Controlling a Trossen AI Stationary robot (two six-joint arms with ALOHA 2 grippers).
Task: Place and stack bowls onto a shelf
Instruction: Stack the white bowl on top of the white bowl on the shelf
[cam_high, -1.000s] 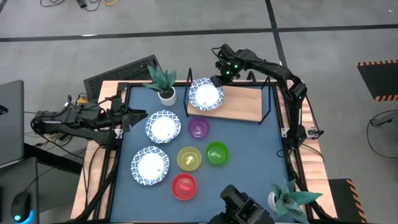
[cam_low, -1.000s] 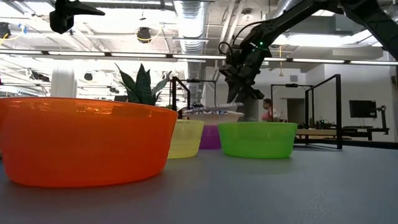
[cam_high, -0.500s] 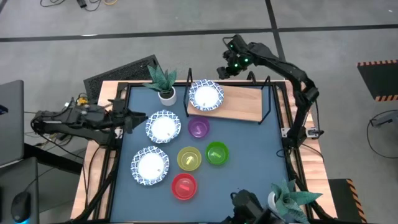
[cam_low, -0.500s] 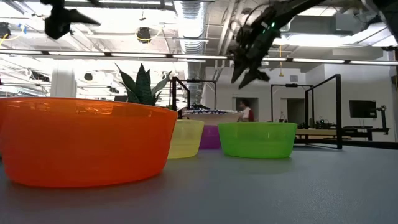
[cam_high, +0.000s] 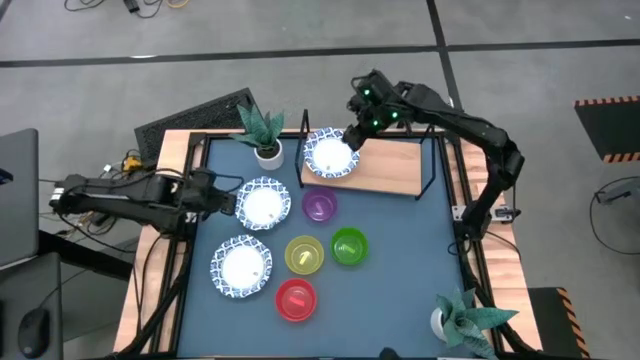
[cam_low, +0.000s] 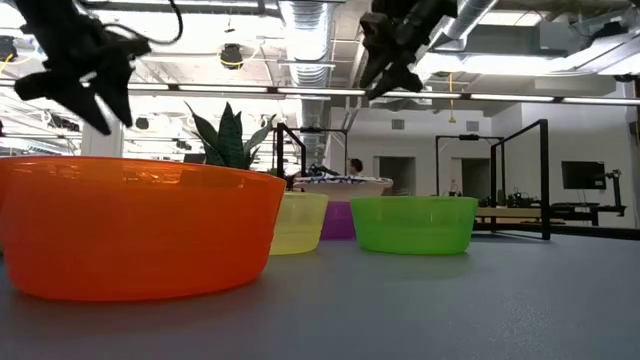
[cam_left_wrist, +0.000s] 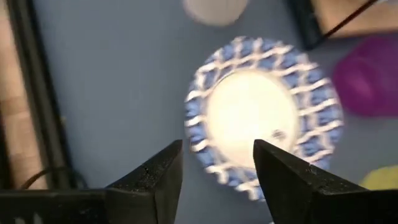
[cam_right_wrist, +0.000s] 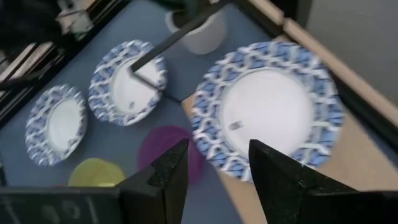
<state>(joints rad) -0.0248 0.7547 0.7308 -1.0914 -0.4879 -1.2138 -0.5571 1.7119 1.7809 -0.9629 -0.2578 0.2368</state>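
Three white bowls with blue patterned rims show. One (cam_high: 330, 155) sits on the left end of the wooden shelf (cam_high: 390, 168); two stand on the blue table (cam_high: 262, 203) (cam_high: 241, 266). Purple (cam_high: 318, 206), yellow (cam_high: 304, 254), green (cam_high: 348, 245) and red (cam_high: 295, 298) bowls stand on the table nearer the front. My left gripper (cam_high: 228, 198) (cam_left_wrist: 217, 168) is open, raised just left of the farther table bowl (cam_left_wrist: 264, 115). My right gripper (cam_high: 352, 137) (cam_right_wrist: 214, 165) is open, high above the shelf bowl (cam_right_wrist: 267, 109).
A potted spiky plant (cam_high: 262, 130) stands at the table's far edge beside the shelf, and another (cam_high: 465, 318) at the near right corner. The shelf's black wire frame (cam_high: 432, 165) rises round the board. The right part of the board is bare wood.
My right gripper has risen well above the bowl on the shelf and stays over its far right rim. My left gripper has come down and moved slightly toward the front, beside the farther blue-rimmed bowl on the table. No bowl has moved.
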